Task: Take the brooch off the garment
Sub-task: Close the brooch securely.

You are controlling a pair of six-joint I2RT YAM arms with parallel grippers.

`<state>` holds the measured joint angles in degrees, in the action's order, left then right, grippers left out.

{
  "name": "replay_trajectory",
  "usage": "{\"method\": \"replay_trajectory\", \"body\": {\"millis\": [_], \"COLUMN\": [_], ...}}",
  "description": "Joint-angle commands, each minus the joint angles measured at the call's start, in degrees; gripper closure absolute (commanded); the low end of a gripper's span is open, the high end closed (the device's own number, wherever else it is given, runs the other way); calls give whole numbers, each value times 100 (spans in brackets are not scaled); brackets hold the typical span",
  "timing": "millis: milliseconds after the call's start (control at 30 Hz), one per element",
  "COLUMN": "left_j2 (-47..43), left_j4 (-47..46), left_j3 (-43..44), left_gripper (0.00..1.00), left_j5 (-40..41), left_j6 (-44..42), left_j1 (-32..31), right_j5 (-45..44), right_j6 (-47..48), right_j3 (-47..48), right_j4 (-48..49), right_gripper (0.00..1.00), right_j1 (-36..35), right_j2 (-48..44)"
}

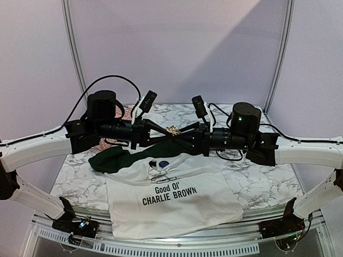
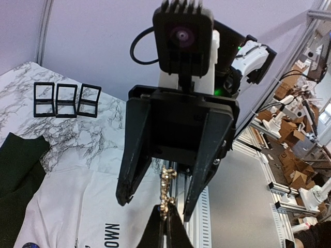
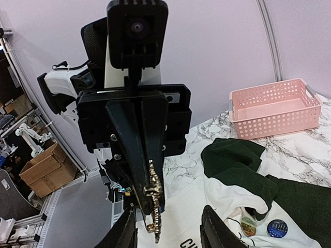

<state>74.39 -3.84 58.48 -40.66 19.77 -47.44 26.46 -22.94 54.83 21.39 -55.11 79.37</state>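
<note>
The gold brooch [image 1: 172, 130] hangs in mid-air above the garment [image 1: 171, 198], a white T-shirt with dark green sleeves lying on the table. My left gripper [image 2: 165, 213] is shut on the brooch [image 2: 166, 192], pinching its lower end between the fingertips. My right gripper [image 2: 156, 205] faces it head-on, open, one finger on each side of the brooch without touching it. In the right wrist view the brooch [image 3: 155, 199] lies along the left gripper's [image 3: 150, 206] shut fingers, between my right gripper's [image 3: 168, 214] spread fingers. The garment [image 3: 227, 204] lies below.
A pink basket [image 3: 274, 108] stands at the back left of the marble table [image 1: 257, 182]. Three small black frames [image 2: 67, 99] stand on the far side. Round badges [image 3: 277, 227] sit near the shirt's collar. The table's front rail [image 1: 177, 247] runs below the shirt.
</note>
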Motion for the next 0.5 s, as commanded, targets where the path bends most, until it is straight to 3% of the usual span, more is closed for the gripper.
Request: {"method": "replay_trajectory", "body": {"millis": [0,467], "left_j2": [19,-22], "left_j4": [-100,-109], "left_j3": [102,89], "left_gripper": [100,100], "left_j5": [-82,-91], "left_j6": [20,3], "left_j1": [58,51], "right_j5": [-11,-131], "right_j6": [-93,-230], "right_j3": [112,98], "right_j4": [234,286], "right_gripper": [59,72], "right_j1": [-13,-6], "right_j2": [26,47]}}
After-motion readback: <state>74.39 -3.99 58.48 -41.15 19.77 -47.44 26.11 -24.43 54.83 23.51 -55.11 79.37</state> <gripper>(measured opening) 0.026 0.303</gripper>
